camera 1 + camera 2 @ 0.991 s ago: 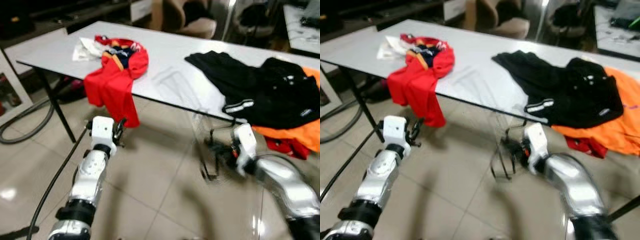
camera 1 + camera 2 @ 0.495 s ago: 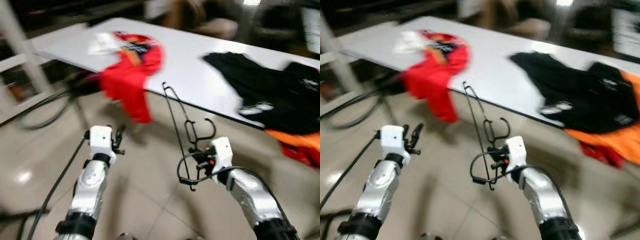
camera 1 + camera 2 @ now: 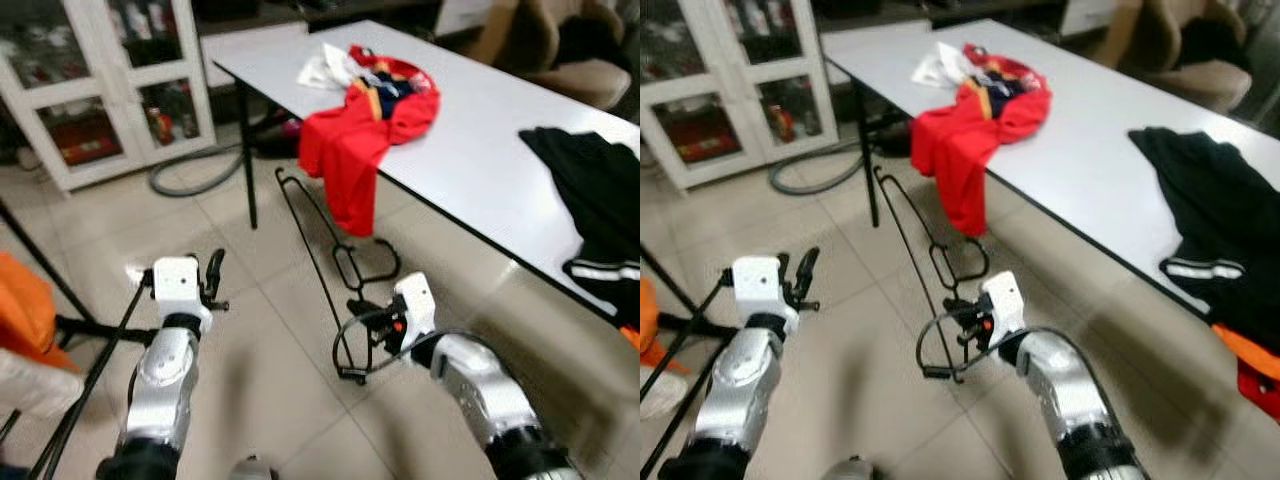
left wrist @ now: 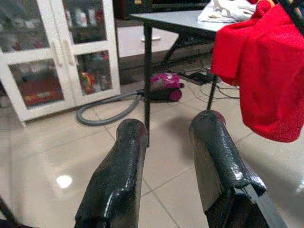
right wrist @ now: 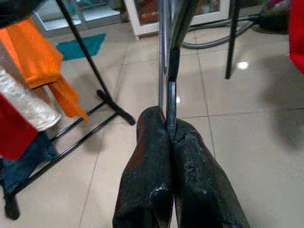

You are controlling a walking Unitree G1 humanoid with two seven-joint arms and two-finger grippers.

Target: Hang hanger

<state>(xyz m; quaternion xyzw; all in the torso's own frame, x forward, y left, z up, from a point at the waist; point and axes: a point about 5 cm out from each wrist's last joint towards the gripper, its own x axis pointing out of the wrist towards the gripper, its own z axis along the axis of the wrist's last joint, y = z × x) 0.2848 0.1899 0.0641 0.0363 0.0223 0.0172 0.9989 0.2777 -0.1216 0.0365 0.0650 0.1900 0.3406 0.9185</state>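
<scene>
Two grippers are raised above the tiled floor (image 3: pixel 270 370). The right gripper (image 5: pixel 169 129) has its fingers pinched tight on a thin bar of the black wire hanger (image 3: pixel 318 262), which is carried in the air beside the white table (image 3: pixel 480 120). The head views show the hanger's long frame slanting up and away toward the red garment (image 3: pixel 365 130) draped over the table edge. The right wrist view adds a black rack leg (image 5: pixel 90 76) with orange cloth (image 5: pixel 45 71) hanging on it. The left gripper (image 4: pixel 166 142) holds nothing, fingers apart; its wrist view faces a white glass-door cabinet (image 4: pixel 52 52) and a grey hose (image 4: pixel 107 111).
</scene>
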